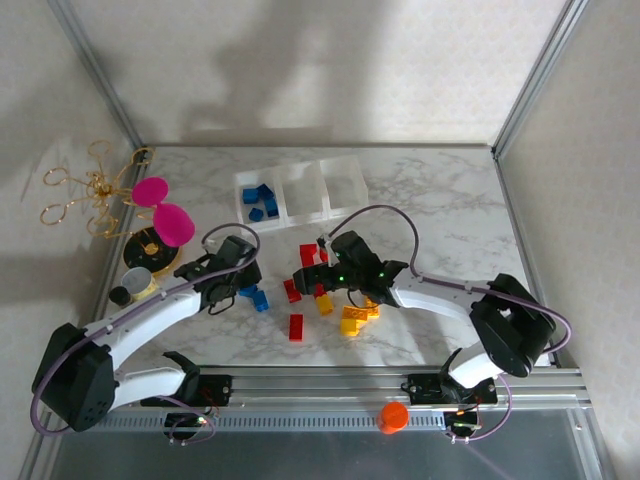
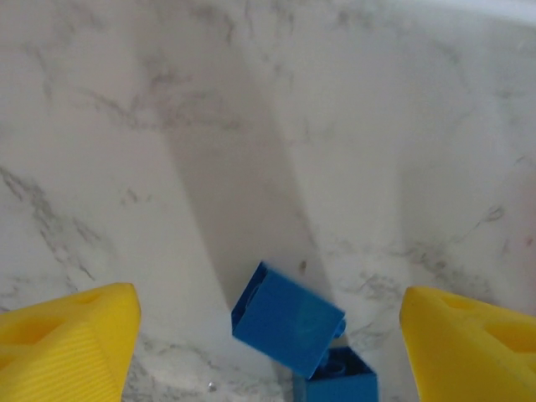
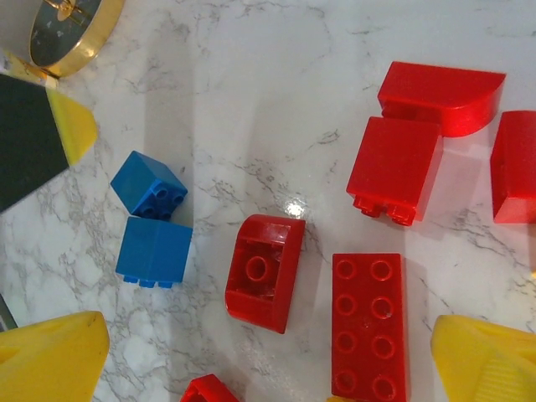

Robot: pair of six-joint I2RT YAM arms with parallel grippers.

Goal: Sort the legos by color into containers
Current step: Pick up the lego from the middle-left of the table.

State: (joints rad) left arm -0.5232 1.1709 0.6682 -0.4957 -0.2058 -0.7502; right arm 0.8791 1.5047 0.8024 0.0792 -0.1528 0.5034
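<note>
Your marble desk (image 1: 440,220) carries everything. The left arm (image 1: 150,315) reaches in from the near left corner and the right arm (image 1: 450,295) from the near right. The white tray (image 1: 345,185) sits by the far edge, about midway along it. Its left compartment holds several blue bricks (image 1: 260,200).

Your left fingers (image 2: 67,343) stand wide apart over the desk. A loose blue brick (image 2: 289,322) lies between them and touches neither. A second blue brick (image 2: 339,381) sits against it.

Your right fingers (image 3: 50,356) are also spread wide and grip nothing. They hover over red bricks (image 1: 296,326) near the middle of the desk. Below them lie a long red brick (image 3: 368,322) and a rounded red one (image 3: 264,270). The yellow bricks (image 1: 352,318) lie clustered just beside the red ones, toward the near edge.
</note>
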